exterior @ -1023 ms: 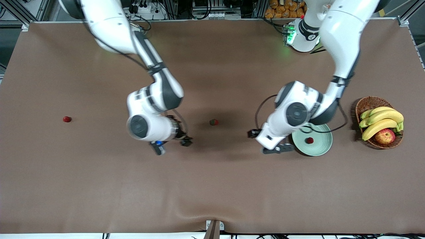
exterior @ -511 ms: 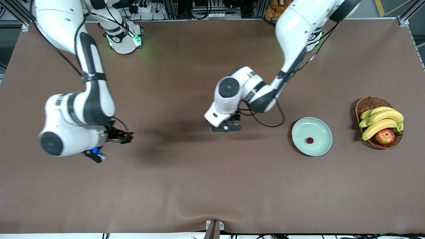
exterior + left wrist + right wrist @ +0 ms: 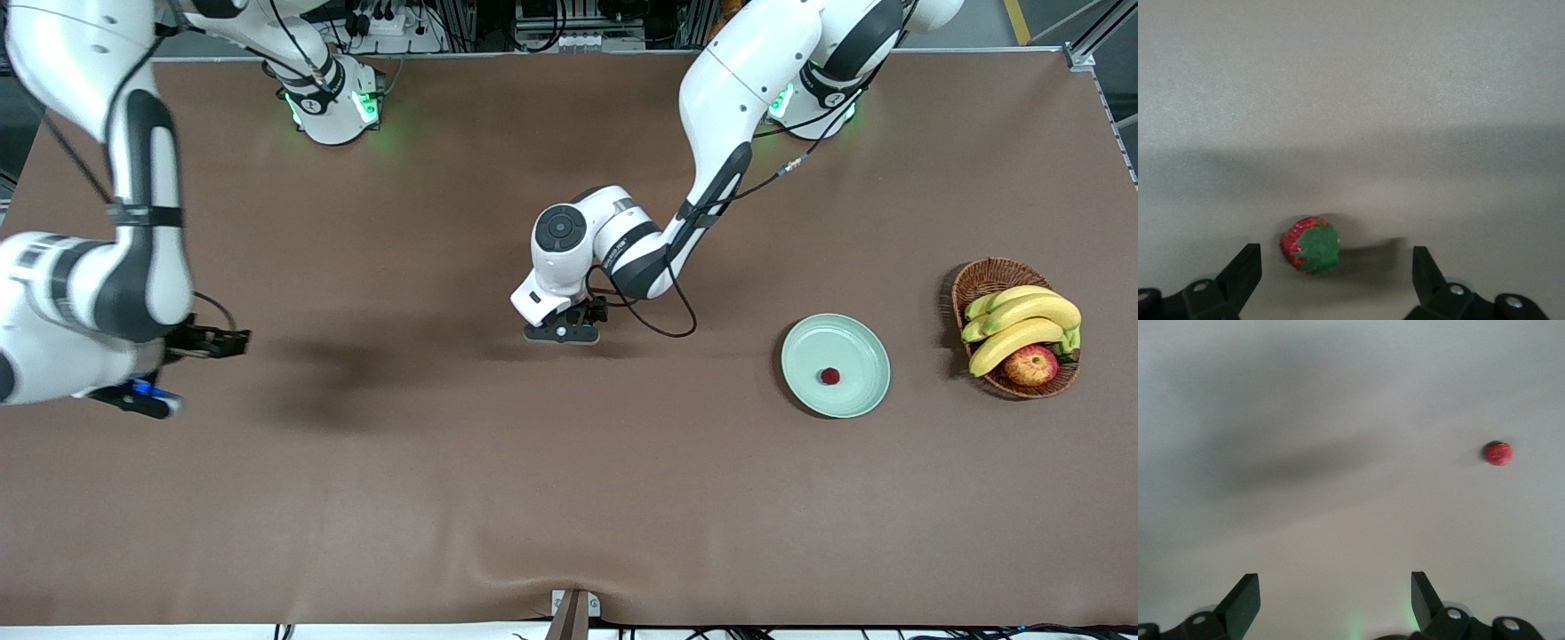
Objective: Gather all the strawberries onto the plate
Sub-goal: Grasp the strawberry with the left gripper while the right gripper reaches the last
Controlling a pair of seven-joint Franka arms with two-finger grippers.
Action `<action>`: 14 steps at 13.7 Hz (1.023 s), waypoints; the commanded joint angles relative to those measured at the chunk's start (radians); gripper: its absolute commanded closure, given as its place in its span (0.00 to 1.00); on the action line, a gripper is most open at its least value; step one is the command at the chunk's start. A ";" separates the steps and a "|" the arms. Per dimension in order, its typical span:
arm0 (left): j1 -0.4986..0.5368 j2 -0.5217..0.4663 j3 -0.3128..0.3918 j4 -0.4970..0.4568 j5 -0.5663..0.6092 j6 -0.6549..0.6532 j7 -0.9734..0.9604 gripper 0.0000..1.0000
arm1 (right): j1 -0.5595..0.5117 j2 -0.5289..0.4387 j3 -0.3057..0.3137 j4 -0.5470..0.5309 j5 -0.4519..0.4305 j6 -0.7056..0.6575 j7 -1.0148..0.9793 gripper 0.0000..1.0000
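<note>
The table (image 3: 569, 498) carries one plate (image 3: 858, 391) toward the left arm's end, beside a basket (image 3: 978, 277) of fruit. One strawberry (image 3: 829, 376) lies on it; two remain to be collected. The left gripper (image 3: 1335, 283), fingers spread, hangs over the second strawberry (image 3: 1310, 245) at mid-table. The right gripper (image 3: 1336, 600), also open and empty, is near the third strawberry (image 3: 1498, 453), probably at its own end.

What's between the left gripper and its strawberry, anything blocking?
Nothing visible. The left gripper hangs open over the strawberry, which lies on bare table between the fingertips but nearer one of them. The plate, toward the left arm's end, already holds one berry.
</note>
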 commanded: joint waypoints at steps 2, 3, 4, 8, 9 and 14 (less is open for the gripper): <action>-0.002 0.006 0.012 0.031 0.029 -0.006 0.003 0.00 | -0.063 -0.050 0.006 -0.098 -0.048 0.042 -0.131 0.00; -0.002 0.006 0.013 0.031 0.030 -0.006 0.004 0.00 | -0.063 -0.071 0.002 -0.160 -0.052 0.095 -0.142 0.00; 0.000 0.006 0.012 0.031 0.030 -0.006 0.006 0.00 | -0.063 -0.105 0.003 -0.243 -0.074 0.187 -0.161 0.00; 0.000 0.006 0.012 0.028 0.030 -0.006 0.021 0.08 | -0.135 -0.108 -0.003 -0.350 -0.125 0.410 -0.370 0.00; 0.000 0.006 0.012 0.027 0.032 -0.006 0.021 0.09 | -0.155 -0.102 -0.003 -0.356 -0.125 0.443 -0.416 0.00; 0.003 0.006 0.012 0.022 0.032 -0.009 0.029 0.14 | -0.218 -0.054 0.002 -0.406 -0.120 0.609 -0.538 0.17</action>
